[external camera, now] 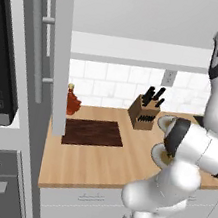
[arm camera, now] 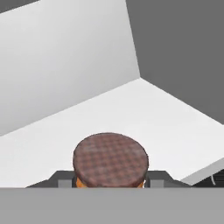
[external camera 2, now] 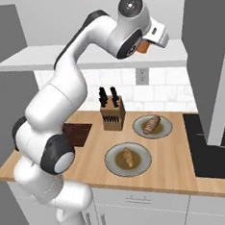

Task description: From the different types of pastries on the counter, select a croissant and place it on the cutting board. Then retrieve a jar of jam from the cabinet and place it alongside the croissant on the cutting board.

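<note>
The jar of jam (arm camera: pixel 110 159) has a brown lid and orange sides and stands on the white shelf (arm camera: pixel 153 118) inside the open cabinet (external camera 2: pixel 32 61). My gripper (arm camera: pixel 109 180) is shut on the jar, with one finger against each side. In the right base view the gripper (external camera 2: pixel 147 44) reaches into the cabinet, with a bit of orange jar (external camera 2: pixel 142 47) under the hand. The golden-tan croissant (external camera 2: pixel 128 157) lies on the nearer plate. The darker pastry (external camera 2: pixel 151 124) lies on the farther plate. The cutting board (external camera: pixel 94 133) lies bare on the counter (external camera: pixel 101 165).
The open cabinet door (external camera: pixel 41 43) with its bar handle hangs at the left, and another door (external camera 2: pixel 211 62) hangs at the right. A knife block (external camera 2: pixel 112 112) stands between the board and the plates (external camera 2: pixel 111 155). A reddish bottle (external camera: pixel 71 102) stands behind the board. The black cooktop (external camera 2: pixel 213 144) is at the right.
</note>
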You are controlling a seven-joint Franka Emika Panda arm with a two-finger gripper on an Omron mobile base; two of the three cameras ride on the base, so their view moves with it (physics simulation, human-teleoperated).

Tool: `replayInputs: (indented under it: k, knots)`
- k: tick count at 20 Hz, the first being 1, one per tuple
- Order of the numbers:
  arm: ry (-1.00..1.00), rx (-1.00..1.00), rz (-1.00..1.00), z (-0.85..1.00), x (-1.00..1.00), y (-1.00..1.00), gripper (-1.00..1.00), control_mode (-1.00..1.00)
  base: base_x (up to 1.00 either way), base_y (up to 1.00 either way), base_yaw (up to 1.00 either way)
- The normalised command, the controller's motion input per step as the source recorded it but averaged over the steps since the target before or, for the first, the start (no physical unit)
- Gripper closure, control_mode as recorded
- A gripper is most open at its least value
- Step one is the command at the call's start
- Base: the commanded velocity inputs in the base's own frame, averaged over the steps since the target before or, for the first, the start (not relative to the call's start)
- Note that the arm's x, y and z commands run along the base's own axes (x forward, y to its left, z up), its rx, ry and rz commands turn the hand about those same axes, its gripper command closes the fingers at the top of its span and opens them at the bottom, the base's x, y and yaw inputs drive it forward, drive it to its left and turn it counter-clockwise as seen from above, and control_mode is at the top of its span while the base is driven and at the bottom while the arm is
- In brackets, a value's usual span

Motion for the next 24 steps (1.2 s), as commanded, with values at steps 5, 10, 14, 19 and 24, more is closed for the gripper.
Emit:
replayInputs:
  k: [5,10,14,19,24]
  knots:
    - [-0.43,-0.20,-0.27,-0.99,-1.00,0.91,1.00,-1.00,0.00,0.00,0.00]
    - [-0.29,-0.25,-0.21,-1.00,-1.00,1.00,1.00,-1.00,0.00,0.00,0.00]
    - [-0.08,-0.21,-0.17,-1.00,-1.00,1.00,1.00,-1.00,0.00,0.00,0.00]
    - [0.05,-0.06,-0.06,-0.69,-0.58,0.83,1.00,-1.00,0.00,0.00,0.00]
    - [0.26,0.00,0.00,-0.52,-0.43,1.00,1.00,-1.00,0.00,0.00,0.00]
